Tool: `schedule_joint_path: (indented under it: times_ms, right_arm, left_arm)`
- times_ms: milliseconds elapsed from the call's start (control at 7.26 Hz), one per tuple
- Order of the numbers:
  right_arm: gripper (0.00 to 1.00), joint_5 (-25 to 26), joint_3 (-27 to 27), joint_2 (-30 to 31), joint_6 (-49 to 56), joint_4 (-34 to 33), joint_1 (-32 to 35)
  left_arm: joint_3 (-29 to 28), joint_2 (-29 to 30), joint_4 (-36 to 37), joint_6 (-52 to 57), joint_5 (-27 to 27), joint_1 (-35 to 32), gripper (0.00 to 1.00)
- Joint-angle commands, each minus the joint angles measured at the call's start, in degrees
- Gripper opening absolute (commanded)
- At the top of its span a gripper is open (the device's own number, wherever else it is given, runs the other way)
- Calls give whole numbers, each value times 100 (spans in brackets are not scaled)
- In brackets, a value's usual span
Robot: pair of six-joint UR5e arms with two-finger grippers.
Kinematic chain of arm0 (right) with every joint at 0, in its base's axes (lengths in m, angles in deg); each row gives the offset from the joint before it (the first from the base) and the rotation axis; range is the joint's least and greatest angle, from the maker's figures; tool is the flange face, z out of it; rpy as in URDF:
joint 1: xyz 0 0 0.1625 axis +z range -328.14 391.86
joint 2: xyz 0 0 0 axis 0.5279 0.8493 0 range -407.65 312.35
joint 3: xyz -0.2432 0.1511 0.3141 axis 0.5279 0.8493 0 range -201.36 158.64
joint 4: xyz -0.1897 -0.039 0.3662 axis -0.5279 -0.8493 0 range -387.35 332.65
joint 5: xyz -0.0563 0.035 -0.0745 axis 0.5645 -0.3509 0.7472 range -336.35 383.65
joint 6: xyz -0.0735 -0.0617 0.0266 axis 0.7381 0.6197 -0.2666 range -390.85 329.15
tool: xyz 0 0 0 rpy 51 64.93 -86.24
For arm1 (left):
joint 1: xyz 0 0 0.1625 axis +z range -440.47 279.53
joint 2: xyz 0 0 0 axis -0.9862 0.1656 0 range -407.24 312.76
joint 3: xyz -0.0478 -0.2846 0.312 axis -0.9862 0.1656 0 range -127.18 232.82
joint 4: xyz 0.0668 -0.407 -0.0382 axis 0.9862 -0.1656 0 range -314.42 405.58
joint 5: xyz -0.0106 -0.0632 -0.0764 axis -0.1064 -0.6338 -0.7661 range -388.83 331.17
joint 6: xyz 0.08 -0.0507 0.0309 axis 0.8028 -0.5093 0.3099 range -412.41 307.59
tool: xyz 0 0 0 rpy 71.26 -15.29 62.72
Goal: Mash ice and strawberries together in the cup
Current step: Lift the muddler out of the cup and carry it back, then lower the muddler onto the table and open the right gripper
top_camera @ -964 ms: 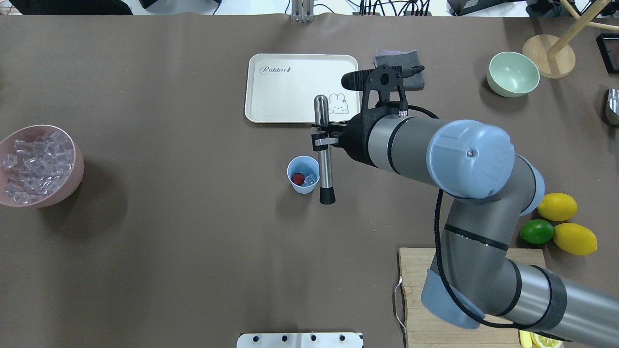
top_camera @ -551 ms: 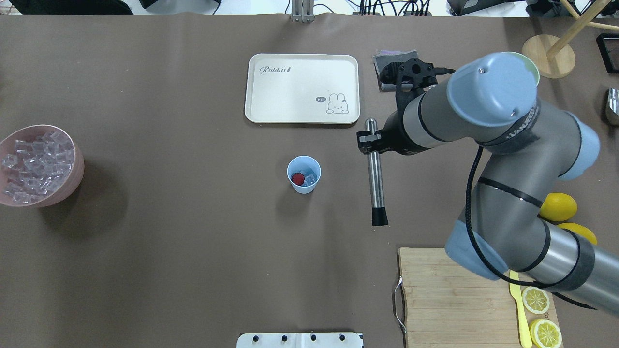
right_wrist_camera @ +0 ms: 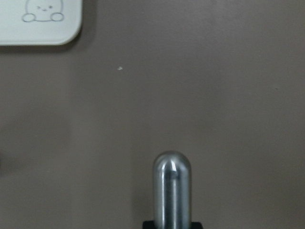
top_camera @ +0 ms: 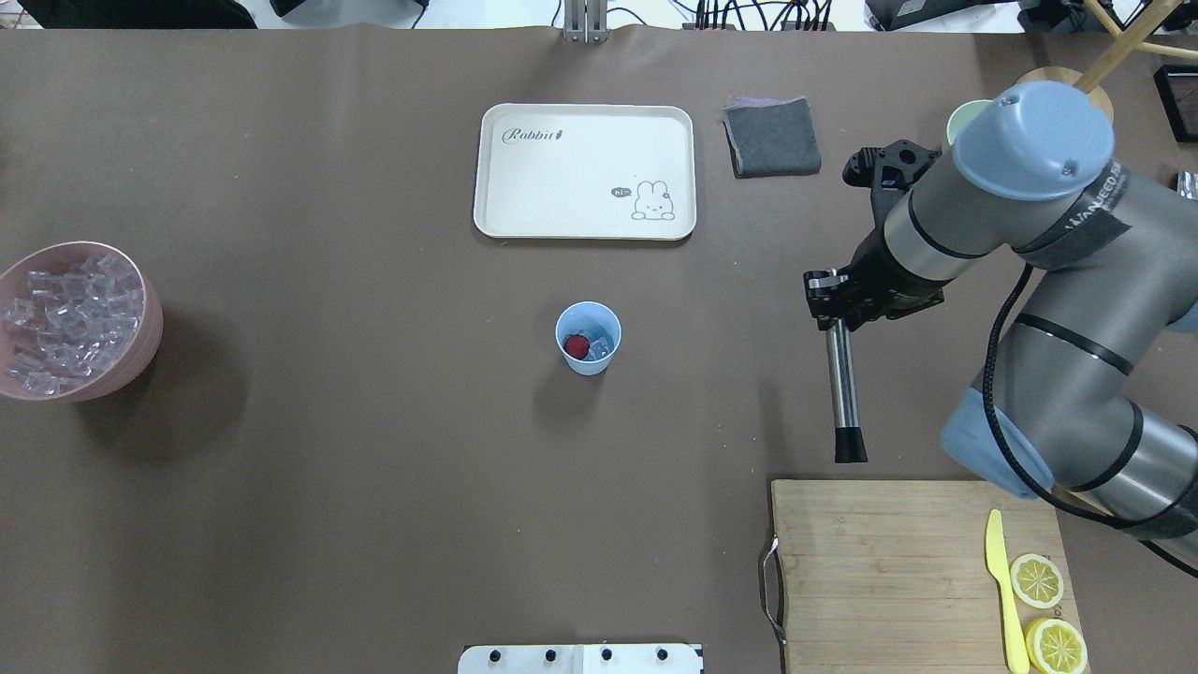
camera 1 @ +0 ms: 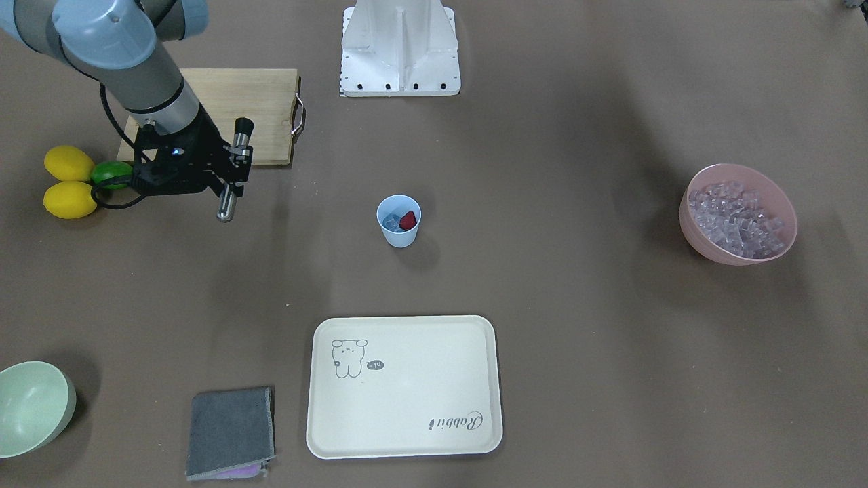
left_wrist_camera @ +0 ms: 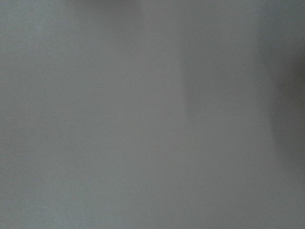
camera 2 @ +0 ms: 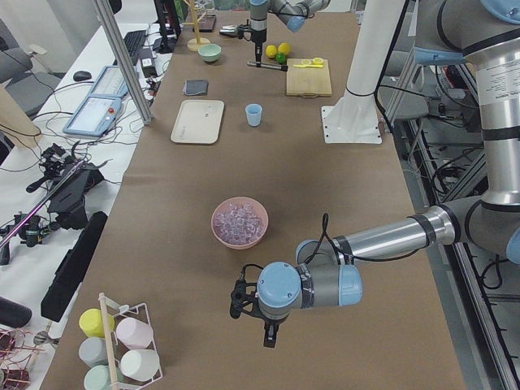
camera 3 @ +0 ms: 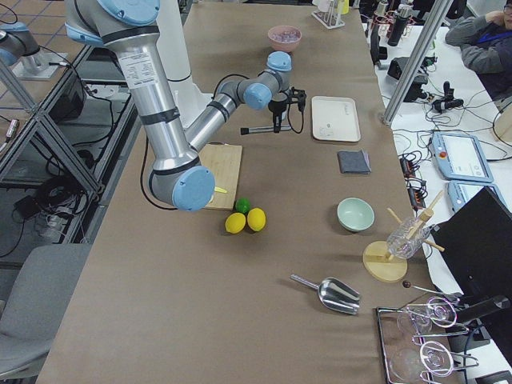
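The light-blue cup (top_camera: 588, 363) stands mid-table, with a red strawberry (top_camera: 577, 346) and a few ice cubes (top_camera: 603, 348) inside; it also shows in the front view (camera 1: 399, 234). My right gripper (top_camera: 828, 298) is shut on a steel muddler (top_camera: 843, 384) with a black tip. It holds the muddler level above the table, well to the right of the cup, near the cutting board. The muddler's rounded steel end (right_wrist_camera: 171, 186) shows at the bottom of the right wrist view. My left gripper (camera 2: 268, 331) shows only in the left side view, empty, so I cannot tell whether it is open or closed.
A pink bowl (top_camera: 140, 351) full of ice sits at the far left. A cream tray (top_camera: 585, 168) and a grey cloth (top_camera: 772, 136) lie at the back. A cutting board (top_camera: 889, 571) holds a yellow knife and lemon slices. Lemons and a lime (camera 1: 108, 173) lie beside it.
My right arm has swung the muddler away from beside the cup, to the right and toward the cutting board. The cup and its contents have not moved.
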Motion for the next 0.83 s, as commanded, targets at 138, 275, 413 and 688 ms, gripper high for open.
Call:
schedule_joint_path:
  times_ms: [138, 275, 413, 688]
  right_arm:
    - [0, -345, 956, 224, 890, 9, 723]
    - [0, -371, 1352, 189, 1706, 44, 968]
    - [0, -380, 1782, -29, 2158, 10, 1153]
    - [0, -424, 2068, -137, 2145, 36, 1138]
  left_arm:
    - [-4, 0, -18, 0, 0, 0, 99]
    - [-4, 0, -70, 0, 0, 0, 99]
    - [-4, -9, -71, 0, 9, 0, 99]
    - [-4, -9, -79, 9, 0, 0, 99]
